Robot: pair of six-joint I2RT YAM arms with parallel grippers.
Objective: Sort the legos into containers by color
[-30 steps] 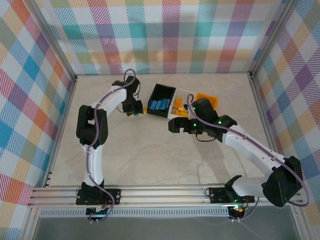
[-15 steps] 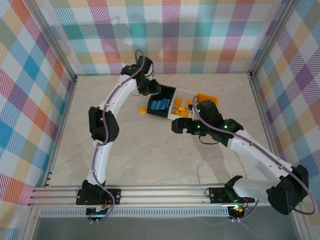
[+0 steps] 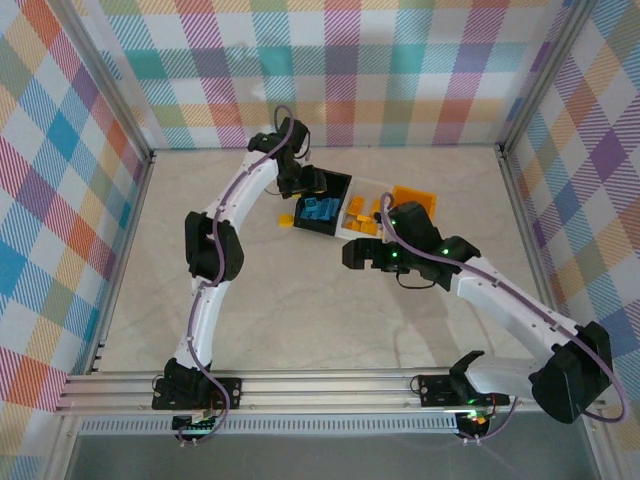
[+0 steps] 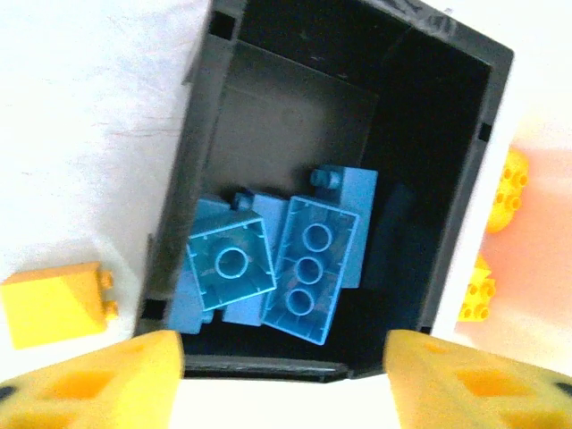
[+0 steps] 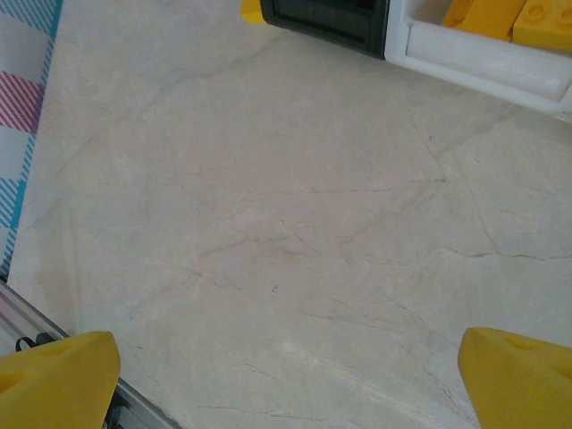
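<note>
**A:** So, where is the left gripper (image 3: pixel 308 185) in the overhead view?

**B:** Upper middle of the frame, over the left end of the black bin (image 3: pixel 340 195). Its wrist camera looks straight down into that bin. The two yellow fingers (image 4: pixel 89 384) sit in the bottom corners, spread wide with nothing between them.

**A:** And the blue bricks (image 4: pixel 304 264)?

**B:** Piled in the lower half of the bin in the wrist view, several overlapping. A long one shows three round hollows, and a square one beside it lies tilted. The bin's dark floor shows above them.

**A:** Anything outside the bins?

**B:** One loose yellow brick (image 4: pixel 55 304) lies on the table (image 4: pixel 89 134) at the lower left of the wrist view. It is just beside the black bin's wall but apart from it.

**A:** The other bins?

**B:** The white bin (image 3: pixel 365 228) sits right against the black one on its right and holds yellow bricks (image 3: pixel 358 210). The yellow-orange bin (image 3: pixel 415 197) comes next, further right. What is in it I cannot tell.

**A:** And the right gripper (image 3: pixel 352 255)?

**B:** Centre of the overhead frame, just below the white bin. Its jaws gape, empty, above bare table. The near edges of the black and white bins run along the top of its wrist view.
</note>
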